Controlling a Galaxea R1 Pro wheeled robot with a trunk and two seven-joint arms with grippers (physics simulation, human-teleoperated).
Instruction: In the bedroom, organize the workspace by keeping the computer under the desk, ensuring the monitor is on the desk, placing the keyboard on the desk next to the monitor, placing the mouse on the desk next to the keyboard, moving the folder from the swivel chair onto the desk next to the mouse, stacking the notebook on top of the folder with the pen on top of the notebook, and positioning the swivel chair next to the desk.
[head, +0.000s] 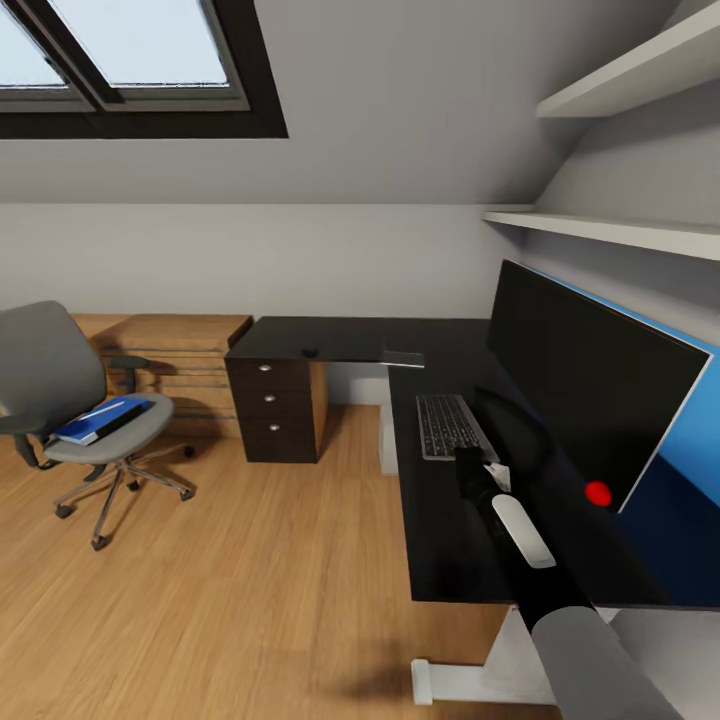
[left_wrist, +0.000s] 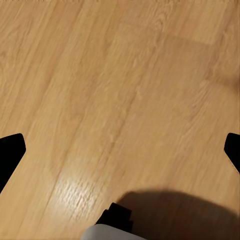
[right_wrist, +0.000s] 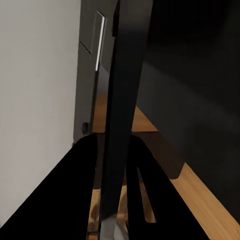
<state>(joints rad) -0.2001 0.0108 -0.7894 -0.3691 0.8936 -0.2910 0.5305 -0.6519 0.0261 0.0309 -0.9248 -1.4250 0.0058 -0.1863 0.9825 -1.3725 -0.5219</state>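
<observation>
Black-framed skylight (head: 130, 70) in sloped wall, two white wall shelves (head: 620, 232), low oak shelving (head: 170, 365), blue wall panel (head: 690, 440)

The head view looks forward and down from above the desk (head: 440, 560) edge, toward the far wall, taking in the chair (head: 60, 400). The left wrist view faces straight down at the wood floor (left_wrist: 120, 100), close. The right wrist view sits tight against the keyboard (right_wrist: 120, 125), edge-on; both it and the head view show that keyboard (head: 590, 380).
</observation>
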